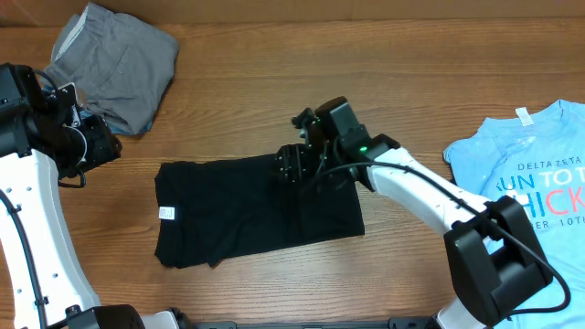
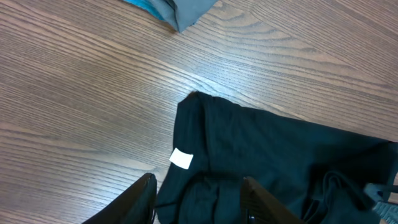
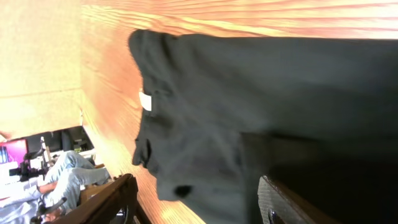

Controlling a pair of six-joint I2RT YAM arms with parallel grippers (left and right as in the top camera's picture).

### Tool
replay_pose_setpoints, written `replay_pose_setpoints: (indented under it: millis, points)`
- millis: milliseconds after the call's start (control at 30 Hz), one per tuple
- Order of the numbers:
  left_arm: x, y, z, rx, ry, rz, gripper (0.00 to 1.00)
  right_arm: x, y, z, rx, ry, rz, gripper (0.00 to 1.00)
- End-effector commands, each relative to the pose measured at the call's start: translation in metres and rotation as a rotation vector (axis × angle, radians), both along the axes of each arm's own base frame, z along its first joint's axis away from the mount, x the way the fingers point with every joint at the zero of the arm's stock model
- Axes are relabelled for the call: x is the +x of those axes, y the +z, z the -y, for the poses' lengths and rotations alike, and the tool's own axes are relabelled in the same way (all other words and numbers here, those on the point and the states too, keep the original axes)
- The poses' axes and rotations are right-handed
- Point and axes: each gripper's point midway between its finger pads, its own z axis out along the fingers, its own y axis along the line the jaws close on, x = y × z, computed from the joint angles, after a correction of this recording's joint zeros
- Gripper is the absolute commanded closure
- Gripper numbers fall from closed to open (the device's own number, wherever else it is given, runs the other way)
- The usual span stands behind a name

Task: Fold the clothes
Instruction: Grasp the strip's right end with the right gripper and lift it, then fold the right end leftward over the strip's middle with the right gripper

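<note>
Overhead: black tee (image 1: 228,215) lay on tabletop (image 1: 274,82); right pincer (image 1: 294,167) over its upper edge, jaws apart. Left pincer (image 2: 198,198) apart too, empty.

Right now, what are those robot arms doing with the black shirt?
They're folding clothes. The black shirt lies partly folded mid-table. The right pincer hovers open over its right end; the left pincer hangs open off its left edge, holding nothing. A grey garment and a blue tee sit off to the sides.
</note>
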Motion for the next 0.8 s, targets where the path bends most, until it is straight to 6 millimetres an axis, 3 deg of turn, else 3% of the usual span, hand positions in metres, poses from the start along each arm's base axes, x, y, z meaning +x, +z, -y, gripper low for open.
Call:
replay_pose_setpoints:
  millis: [0,167,200,267,367,500,667,767]
  points:
    - [0.003,0.008,0.003,0.009,-0.032,0.028,0.52,0.018,0.032,0.03,0.024,-0.048,0.062,0.4]
    - [0.003,0.008,0.003,0.009,-0.032,0.029,0.52,0.026,0.037,0.083,-0.033,-0.183,-0.01,0.43]
    - [0.003,0.008,0.003,0.009,-0.032,0.028,0.52,0.025,0.032,0.092,-0.052,-0.207,-0.046,0.47]
    - [0.003,0.008,0.003,0.009,-0.032,0.029,0.52,0.016,0.021,0.106,-0.09,-0.24,-0.126,0.63]
    - [0.004,0.008,0.003,0.01,-0.032,0.033,0.52,0.003,-0.001,0.114,-0.173,-0.291,-0.227,0.79]
    - [0.004,0.008,0.003,0.01,-0.032,0.033,0.52,-0.01,-0.034,0.097,-0.227,-0.36,-0.328,0.9]
    - [0.004,0.009,0.003,0.011,-0.032,0.034,0.52,-0.004,-0.062,0.039,-0.16,-0.368,-0.298,0.92]
    - [0.005,0.009,0.003,0.011,-0.032,0.035,0.52,0.013,-0.062,0.0,-0.058,-0.345,-0.199,0.92]
